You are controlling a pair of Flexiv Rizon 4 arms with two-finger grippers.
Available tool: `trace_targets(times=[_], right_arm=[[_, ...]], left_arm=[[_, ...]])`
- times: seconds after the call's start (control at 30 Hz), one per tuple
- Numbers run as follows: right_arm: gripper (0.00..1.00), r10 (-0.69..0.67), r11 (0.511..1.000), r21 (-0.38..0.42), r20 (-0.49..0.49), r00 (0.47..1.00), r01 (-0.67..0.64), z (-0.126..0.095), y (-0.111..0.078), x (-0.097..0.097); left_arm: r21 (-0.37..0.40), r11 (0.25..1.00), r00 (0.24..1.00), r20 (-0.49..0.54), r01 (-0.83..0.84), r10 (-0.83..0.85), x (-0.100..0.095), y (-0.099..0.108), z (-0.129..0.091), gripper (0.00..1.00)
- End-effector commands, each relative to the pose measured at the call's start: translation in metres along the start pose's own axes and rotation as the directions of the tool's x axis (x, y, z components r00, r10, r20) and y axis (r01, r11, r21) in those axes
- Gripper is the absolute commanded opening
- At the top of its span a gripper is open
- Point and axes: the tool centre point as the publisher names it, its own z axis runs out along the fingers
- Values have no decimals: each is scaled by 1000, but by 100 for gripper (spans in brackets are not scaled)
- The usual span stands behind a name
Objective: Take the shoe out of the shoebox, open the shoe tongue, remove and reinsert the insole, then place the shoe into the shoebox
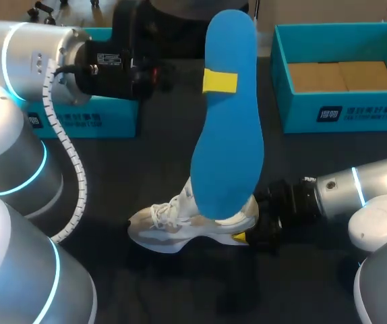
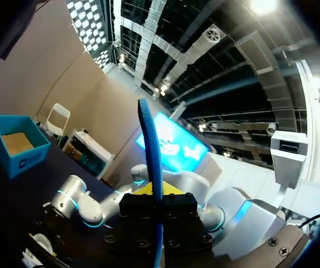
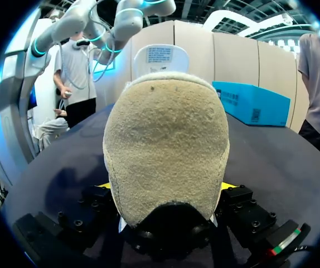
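A blue insole (image 1: 228,135) hangs upright in the air, and my left gripper (image 1: 219,81) is shut on its upper part, with one yellow tip showing across it. In the left wrist view the insole (image 2: 150,151) is edge-on, clamped in the left gripper (image 2: 155,192). Its lower end hangs over the white and beige shoe (image 1: 180,223), which stands on the dark table with its toe pointing left. My right gripper (image 1: 249,236) is shut on the shoe's heel. In the right wrist view the heel (image 3: 165,145) fills the space in the right gripper (image 3: 166,187).
An open teal shoebox (image 1: 342,111) with brown cardboard inside stands at the back right. A second teal box part (image 1: 106,118) lies at the back left, behind my left arm. The shoebox (image 2: 15,145) also shows in the left wrist view.
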Motion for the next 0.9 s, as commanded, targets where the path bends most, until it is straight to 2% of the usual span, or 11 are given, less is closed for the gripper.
trace_targets(times=[0.03,0.17,0.3,0.9], right_arm=[[0,0,1000,3,1,1000,0,3,-2,-1],[0,0,1000,3,1,1000,0,3,-2,-1],[0,0,1000,3,1,1000,0,3,-2,-1],[0,0,1000,3,1,1000,0,3,-2,-1]], left_arm=[[38,999,999,30,-13,12,12,2,5,0],[90,996,999,42,-18,15,17,5,5,0],[108,994,999,53,-8,2,18,9,-1,0],[110,994,999,40,11,-15,21,18,-3,0]])
